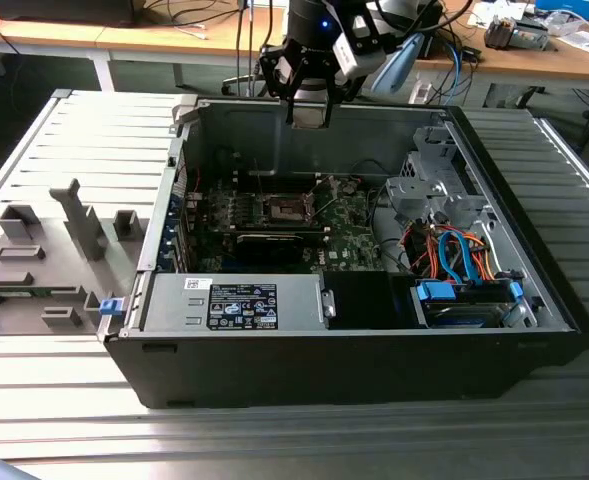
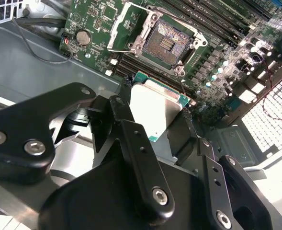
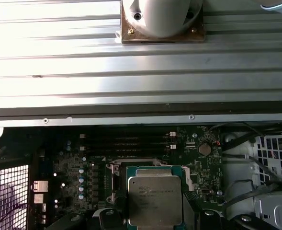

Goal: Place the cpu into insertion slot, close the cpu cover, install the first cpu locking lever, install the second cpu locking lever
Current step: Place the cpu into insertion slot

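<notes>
Step one is in hand: the pincer [image 1: 309,108] grips the cpu [image 2: 157,108] by its edges above the open case [image 1: 374,360], well apart from the insertion slot [image 2: 167,43], whose cpu cover [image 2: 118,29] stands lifted. Seating the chip, I judge, calls for squaring it to the socket and keeping it level. Among the board clutter the locking levers are hard to pick out, and in the first wrist view the chip hides most of the socket.

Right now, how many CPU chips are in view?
1. The chip is held in the gripper above the open computer case; the socket inside it is empty. Hidden corners of the case could hold others.
</notes>
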`<action>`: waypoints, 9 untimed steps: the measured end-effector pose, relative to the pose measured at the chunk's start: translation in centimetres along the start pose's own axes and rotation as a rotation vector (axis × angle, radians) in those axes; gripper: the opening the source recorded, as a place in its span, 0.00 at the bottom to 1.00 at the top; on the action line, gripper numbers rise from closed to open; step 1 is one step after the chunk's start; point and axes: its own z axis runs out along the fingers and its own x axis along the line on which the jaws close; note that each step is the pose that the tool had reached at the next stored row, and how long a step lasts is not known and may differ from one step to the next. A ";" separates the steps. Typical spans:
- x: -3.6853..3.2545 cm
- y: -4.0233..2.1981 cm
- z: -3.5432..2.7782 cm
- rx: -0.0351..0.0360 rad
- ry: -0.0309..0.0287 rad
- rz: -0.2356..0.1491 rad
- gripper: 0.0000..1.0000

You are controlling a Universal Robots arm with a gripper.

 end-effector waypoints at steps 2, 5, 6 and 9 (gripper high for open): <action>0.00 -0.01 0.04 0.0000 0.0000 0.000 0.54; 0.00 -0.04 0.12 0.0000 0.0000 0.000 0.54; 0.00 -0.04 0.14 0.0000 0.0000 0.000 0.54; 0.00 -0.06 0.19 0.0000 0.0000 0.000 0.54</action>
